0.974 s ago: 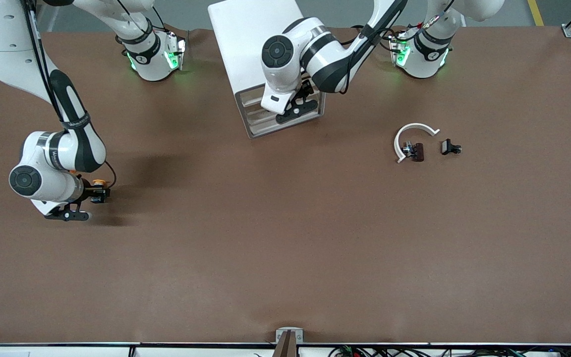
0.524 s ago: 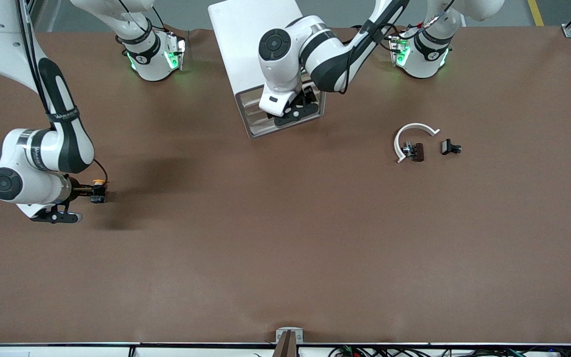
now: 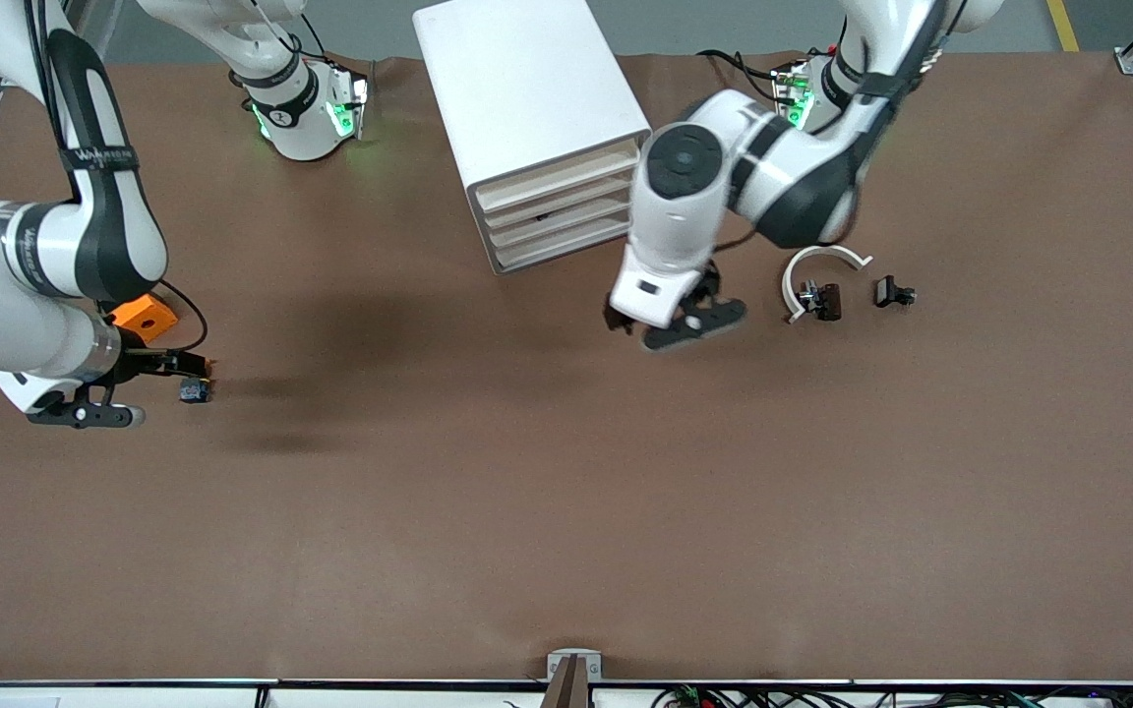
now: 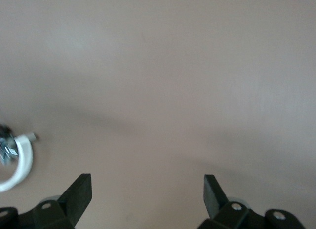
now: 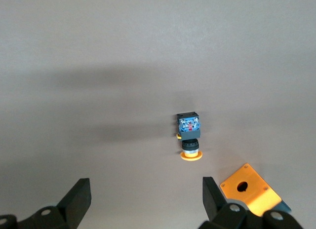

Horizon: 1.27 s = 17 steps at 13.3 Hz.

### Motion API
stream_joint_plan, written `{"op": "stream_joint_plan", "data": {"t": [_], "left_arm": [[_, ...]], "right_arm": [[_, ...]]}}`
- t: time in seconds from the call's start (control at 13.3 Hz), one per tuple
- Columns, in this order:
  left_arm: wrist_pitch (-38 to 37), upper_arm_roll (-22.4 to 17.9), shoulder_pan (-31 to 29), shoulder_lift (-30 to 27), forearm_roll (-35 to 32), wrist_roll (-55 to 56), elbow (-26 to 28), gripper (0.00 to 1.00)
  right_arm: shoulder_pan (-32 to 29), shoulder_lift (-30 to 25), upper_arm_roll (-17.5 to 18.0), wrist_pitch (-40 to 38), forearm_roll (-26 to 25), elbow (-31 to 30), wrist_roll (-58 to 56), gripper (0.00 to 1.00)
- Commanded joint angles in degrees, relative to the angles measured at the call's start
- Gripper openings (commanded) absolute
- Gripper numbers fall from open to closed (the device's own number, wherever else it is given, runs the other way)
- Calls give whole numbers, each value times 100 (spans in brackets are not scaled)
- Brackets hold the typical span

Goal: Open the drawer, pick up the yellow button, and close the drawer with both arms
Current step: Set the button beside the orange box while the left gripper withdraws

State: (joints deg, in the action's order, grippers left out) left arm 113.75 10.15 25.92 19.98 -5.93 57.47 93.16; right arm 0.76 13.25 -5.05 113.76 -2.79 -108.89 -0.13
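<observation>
Lying on the bench (image 3: 488, 472) near the right arm's edge, button (image 5: 189, 136), right tool (image 5: 143, 197) released above (orange block (image 5: 251, 187) beside), left tool (image 4: 147, 197) spread wide over mid-bench, drawers (image 3: 552, 208) closed.

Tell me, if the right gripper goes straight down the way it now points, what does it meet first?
Probably bare table. The right gripper is open and points down. The button lies on the table just ahead of its fingers, not between them, and the orange block is beside one finger. Depth is uncertain.
</observation>
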Motion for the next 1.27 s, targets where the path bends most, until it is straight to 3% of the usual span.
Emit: {"op": "stream_joint_plan", "data": {"t": [0.0, 0.37, 0.67, 1.2], "left_arm": [[-81, 66, -612, -284, -92, -244, -44, 100], [-230, 57, -1589, -679, -92, -1262, -87, 100], [-1204, 57, -2116, -960, -92, -2316, -482, 100], [-2068, 92, -2942, -1909, 74, -4101, -387, 100]], "right_arm": [[21, -603, 4, -362, 339, -115, 92, 100], [21, -1087, -5, -1232, 482, 481, 84, 100], [12, -1394, -31, -1637, 420, 913, 75, 100], [73, -1563, -5, -2419, 244, 1852, 75, 100]]}}
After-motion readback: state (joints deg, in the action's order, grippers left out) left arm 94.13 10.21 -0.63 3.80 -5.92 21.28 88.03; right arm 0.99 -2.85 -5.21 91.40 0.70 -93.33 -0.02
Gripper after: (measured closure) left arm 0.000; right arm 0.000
